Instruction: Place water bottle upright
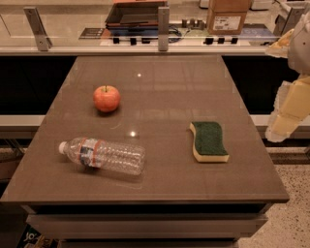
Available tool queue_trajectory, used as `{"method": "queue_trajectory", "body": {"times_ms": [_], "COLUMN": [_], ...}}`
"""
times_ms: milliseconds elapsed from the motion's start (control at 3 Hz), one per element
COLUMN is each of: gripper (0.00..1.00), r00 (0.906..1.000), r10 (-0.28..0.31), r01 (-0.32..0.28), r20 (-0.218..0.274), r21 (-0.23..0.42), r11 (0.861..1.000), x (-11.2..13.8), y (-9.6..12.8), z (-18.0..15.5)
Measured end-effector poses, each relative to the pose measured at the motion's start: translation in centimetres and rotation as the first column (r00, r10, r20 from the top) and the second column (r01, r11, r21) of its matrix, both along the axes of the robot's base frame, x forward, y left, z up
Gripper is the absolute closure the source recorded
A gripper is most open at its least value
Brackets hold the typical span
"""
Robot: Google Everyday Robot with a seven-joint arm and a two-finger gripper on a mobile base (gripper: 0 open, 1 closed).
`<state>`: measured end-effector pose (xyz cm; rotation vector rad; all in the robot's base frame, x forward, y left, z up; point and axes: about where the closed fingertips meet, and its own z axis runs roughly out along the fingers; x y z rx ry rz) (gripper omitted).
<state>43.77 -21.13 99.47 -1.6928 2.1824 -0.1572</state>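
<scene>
Brown and glossy, the surface [164, 97] is a broad rectangular top that catches two small spots of light. Behind it runs a pale ledge [97, 48] with upright metal brackets [163, 26], and beyond that sit one dark tray [135, 13] and one cardboard box [227, 17] with a white label. A speckled floor [290, 223] shows at the lower right. Three things lie on the surface, one of each. The water bottle [104, 155] lies on its side near the front left corner, with its white cap pointing left and its red-and-blue label near that end. A single red apple [106, 98] sits stem up behind it, well apart. A single sponge [209, 140], green on top and yellow beneath, lies flat toward the right front. The claw [286, 118] hangs off the right edge, beside the surface and well away from the bottle; it is open.
</scene>
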Motion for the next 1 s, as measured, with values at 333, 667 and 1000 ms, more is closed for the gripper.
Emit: {"method": "queue_trajectory", "body": {"times_ms": [333, 667, 1000], "gripper": [0.00, 0.00, 0.00], "r00": [1.0000, 0.9998, 0.9998], "r10": [0.001, 0.020, 0.021], "r01": [-0.001, -0.020, -0.021], "r20": [0.002, -0.002, 0.003], "r21": [-0.001, 0.030, 0.118], "r11": [1.000, 0.999, 0.993], "x": [0.0, 0.2, 0.8], "y": [0.1, 1.9, 4.2], "z": [0.1, -0.2, -0.5]}}
